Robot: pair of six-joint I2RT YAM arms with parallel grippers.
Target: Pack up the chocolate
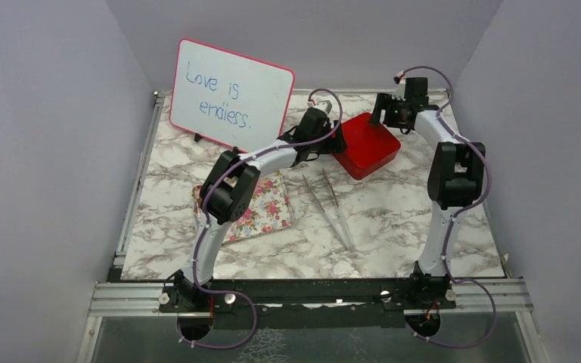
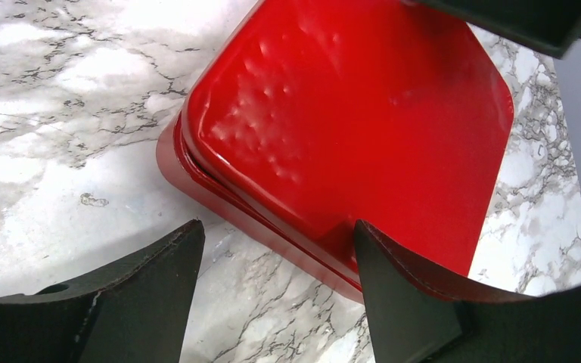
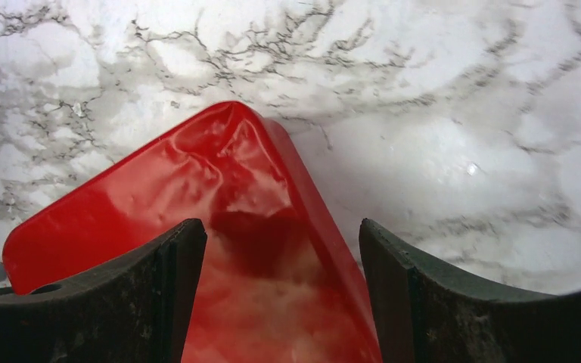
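floral tray (image 1: pixel 265 208) at left, half under the left arm; no chocolate visible on it. left end effector (image 2: pixel 274 234) spread, pinching nothing, poised at the left corner of the red box (image 2: pixel 348 113). lid is on; the box sits corner-on to the desk (image 1: pixel 393 219) edge. right end effector (image 3: pixel 278 231) also spread and empty, over the far right corner. chocolate not seen in any view; i judge it is under the lid. the box lies between both end effectors, about equally near; i cannot tell if either touches it.
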